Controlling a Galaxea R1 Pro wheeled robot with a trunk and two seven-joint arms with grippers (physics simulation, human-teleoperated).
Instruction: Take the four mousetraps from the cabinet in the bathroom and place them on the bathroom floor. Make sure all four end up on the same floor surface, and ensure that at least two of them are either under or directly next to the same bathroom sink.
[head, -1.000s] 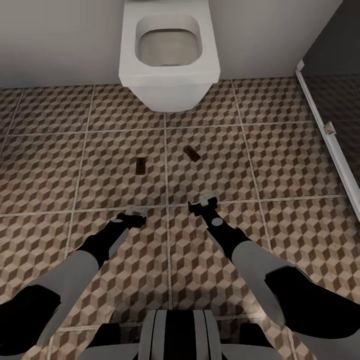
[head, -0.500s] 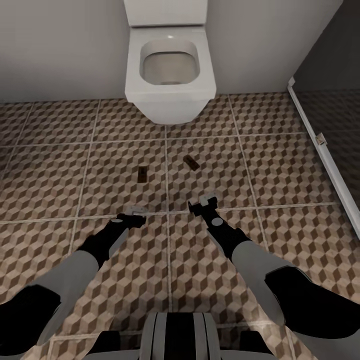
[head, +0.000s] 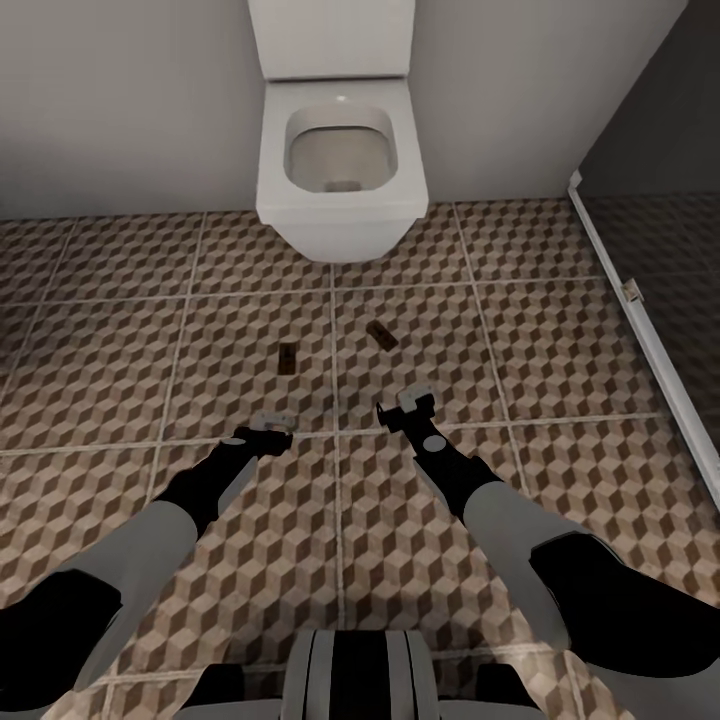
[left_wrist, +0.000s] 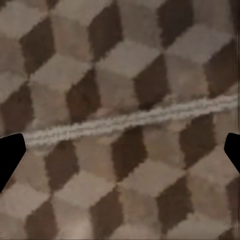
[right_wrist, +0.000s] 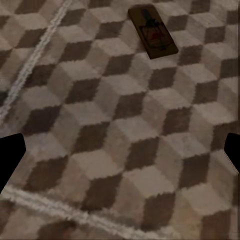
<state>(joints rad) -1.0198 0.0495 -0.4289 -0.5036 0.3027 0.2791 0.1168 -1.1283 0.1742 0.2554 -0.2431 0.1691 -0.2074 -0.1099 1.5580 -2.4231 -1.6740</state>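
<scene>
Your right gripper (head: 403, 408) hangs low over the floor (head: 560, 340), fingers spread apart and holding nothing. Your left gripper (head: 270, 427) is just the same, wide apart and bare, right above a pale grout line (left_wrist: 135, 117). Take the toilet (head: 340, 170) as your marker. One mousetrap (head: 381, 334) lies flat on the tiles in front of the toilet, a bit past your right gripper, and you can see its red mark in the right wrist view (right_wrist: 152, 30). A second trap (head: 287, 357) lies flat in front of the toilet too, a bit past your left gripper. The two traps are near each other but not touching. So it looks like two traps are set down and two are left to fetch. Next, you likely need to turn away from the toilet and go to the cabinet for the others. Also check for a sink, since two traps must end up under or beside one.
</scene>
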